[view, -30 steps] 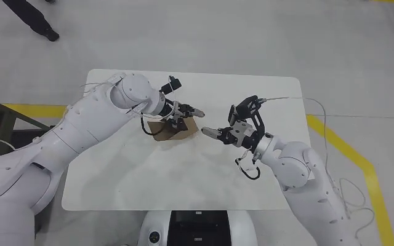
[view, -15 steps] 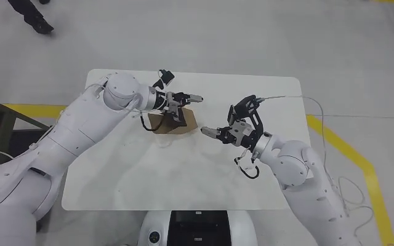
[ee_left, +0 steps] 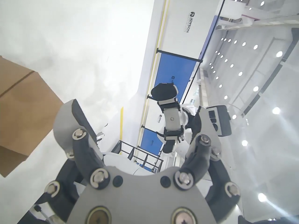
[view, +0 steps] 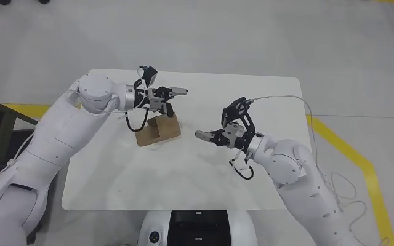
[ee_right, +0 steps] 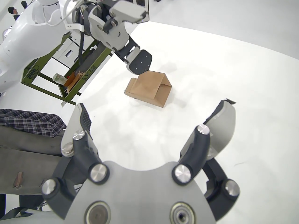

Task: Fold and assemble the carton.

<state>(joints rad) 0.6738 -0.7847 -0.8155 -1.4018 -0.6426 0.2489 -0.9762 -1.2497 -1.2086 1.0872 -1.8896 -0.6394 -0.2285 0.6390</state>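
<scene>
On the white table [view: 184,178], toward the robot's left of centre: the carton [view: 158,129], brown cardboard, only partly folded. From the right wrist view, the carton [ee_right: 149,87] stands like a low tent, two panels meeting in a ridge on top, with one end open and a flap lying flat at the other end. The left wrist view catches one brown corner of it [ee_left: 21,108] against the tabletop.

Left gripper [view: 170,101]: over the carton's far edge, fingers spread wide, nothing between them. The left wrist view confirms this, with the left gripper [ee_left: 144,117] released and both pads bare. From the right wrist view, the left gripper [ee_right: 135,38] has its lower pad close above the carton's ridge. Cannot tell whether it is touching.

Right gripper [view: 202,134]: high over the middle of the table, to the carton's right and apart from it, tips pointing toward it. Its own view shows the right gripper [ee_right: 151,113] released, fingers well apart and holding nothing, with bare tabletop between it and the carton.

Beside the table on the robot's left: a green metal frame [ee_right: 70,87].
</scene>
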